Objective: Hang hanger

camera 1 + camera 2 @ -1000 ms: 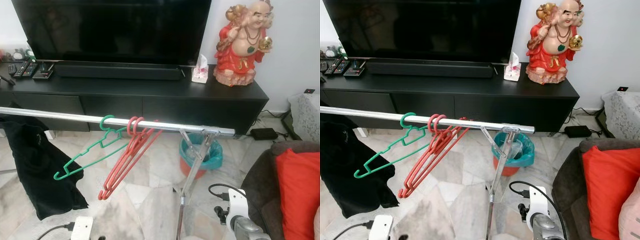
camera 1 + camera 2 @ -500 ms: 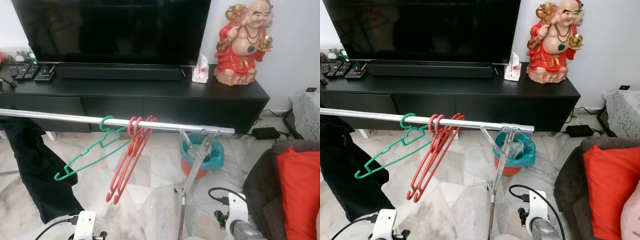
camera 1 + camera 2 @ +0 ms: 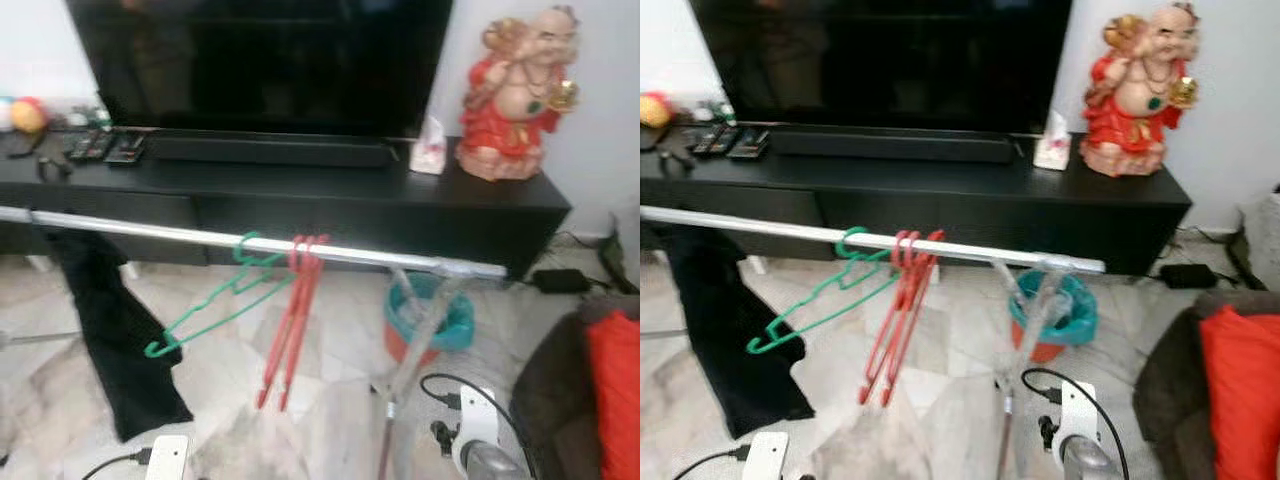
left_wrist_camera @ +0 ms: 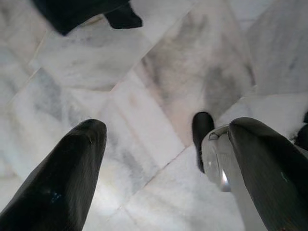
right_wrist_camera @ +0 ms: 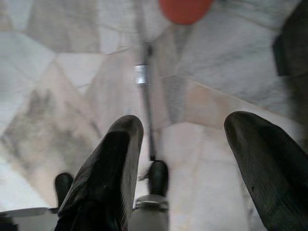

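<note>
A silver rail [image 3: 790,231] runs across the room in front of the black TV surface [image 3: 940,190], and the hangers are on it. The green hanger [image 3: 810,305] hooks over the rail and tilts down toward the robot's left; just beside it, to the right, the red hangers [image 3: 895,320] hang bunched together, pointing steeply at the marble floor [image 3: 950,360]. A black garment [image 3: 715,320] drapes from the rail further left, and the rail's stand leg [image 3: 1025,330] drops away on the right, with a teal-lined bin [image 3: 1060,315] behind it.

Both arms are low, well below the rail and apart from every hanger. The left pincer [image 4: 161,154] points down at the floor tiles with its fingers spread and nothing between them (a corner of the black garment shows beyond them). The right pincer [image 5: 185,159] also faces the floor, fingers apart and holding nothing, with the stand's thin leg running across the tiles beyond it. The white wrist of the right arm [image 3: 1075,420] shows at the lower edge of the head view, near the stand's foot.
</note>
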`<state>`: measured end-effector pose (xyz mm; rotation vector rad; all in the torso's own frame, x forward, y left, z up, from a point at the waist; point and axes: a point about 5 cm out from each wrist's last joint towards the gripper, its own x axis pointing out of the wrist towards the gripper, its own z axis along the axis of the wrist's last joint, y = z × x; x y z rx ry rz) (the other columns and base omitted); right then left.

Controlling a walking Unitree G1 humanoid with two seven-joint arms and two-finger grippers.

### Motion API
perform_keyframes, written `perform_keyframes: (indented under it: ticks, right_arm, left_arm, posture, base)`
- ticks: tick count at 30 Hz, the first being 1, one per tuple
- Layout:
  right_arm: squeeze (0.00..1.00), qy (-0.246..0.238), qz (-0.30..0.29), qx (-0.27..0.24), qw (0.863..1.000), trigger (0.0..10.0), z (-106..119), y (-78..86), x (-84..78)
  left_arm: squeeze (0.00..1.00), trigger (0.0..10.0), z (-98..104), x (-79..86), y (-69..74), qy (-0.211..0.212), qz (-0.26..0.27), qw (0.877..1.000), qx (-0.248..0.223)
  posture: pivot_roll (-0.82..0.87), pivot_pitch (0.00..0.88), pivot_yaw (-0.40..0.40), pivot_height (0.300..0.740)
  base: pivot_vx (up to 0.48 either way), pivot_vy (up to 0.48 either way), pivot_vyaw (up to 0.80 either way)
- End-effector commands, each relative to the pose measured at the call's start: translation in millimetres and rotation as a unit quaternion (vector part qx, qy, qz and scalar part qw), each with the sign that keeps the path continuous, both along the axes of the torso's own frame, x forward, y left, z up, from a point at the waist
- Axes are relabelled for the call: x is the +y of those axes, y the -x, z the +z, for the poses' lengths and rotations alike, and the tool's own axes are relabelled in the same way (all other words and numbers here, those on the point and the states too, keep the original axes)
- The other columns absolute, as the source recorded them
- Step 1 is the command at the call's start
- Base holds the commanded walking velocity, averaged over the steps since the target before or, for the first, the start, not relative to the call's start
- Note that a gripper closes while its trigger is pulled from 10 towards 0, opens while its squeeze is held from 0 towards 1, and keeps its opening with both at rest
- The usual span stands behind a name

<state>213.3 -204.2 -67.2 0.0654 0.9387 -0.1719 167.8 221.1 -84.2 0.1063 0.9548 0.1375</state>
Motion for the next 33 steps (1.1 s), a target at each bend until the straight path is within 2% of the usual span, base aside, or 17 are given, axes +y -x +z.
perform_keyframes:
  ticks: [1,9,17,24,33]
  right_arm:
    - [0.0,0.002,-0.008,-0.012,1.0,10.0,3.3,-4.3,-3.0]
    - [0.0,-0.003,-0.009,-0.016,1.0,10.0,5.2,-8.6,0.2]
    - [0.0,-0.012,-0.017,-0.018,1.0,10.0,6.3,-12.5,6.6]
    - [0.0,-0.022,-0.022,-0.021,0.999,10.0,5.8,-13.7,15.0]
    - [0.0,-0.02,-0.032,-0.022,0.999,10.0,6.9,-14.8,11.9]
  left_arm:
    - [0.0,10.0,1.5,-3.0,-5.5,0.003,0.001,1.0,-0.004]
    - [0.0,10.0,2.3,-2.3,-7.5,0.0,-0.005,1.0,-0.001]
    - [0.0,10.0,0.5,3.3,-1.7,-0.006,-0.016,1.0,0.016]
    - [0.0,10.0,1.9,16.1,1.5,-0.017,-0.024,0.999,0.029]
    - [0.0,10.0,5.6,14.2,-9.0,-0.015,-0.028,0.999,0.027]
  posture:
    - [0.02,0.0,-0.024,0.74]
    - [0.02,0.0,-0.017,0.74]
    - [0.04,0.0,-0.004,0.74]
    - [0.02,0.0,0.025,0.74]
    - [0.02,0.0,0.017,0.74]
  base:
    - [0.0,0.304,0.0]
    - [0.0,0.302,0.0]
    - [0.0,0.301,0.0]
    - [0.0,0.3,0.0]
    - [0.0,0.3,0.0]
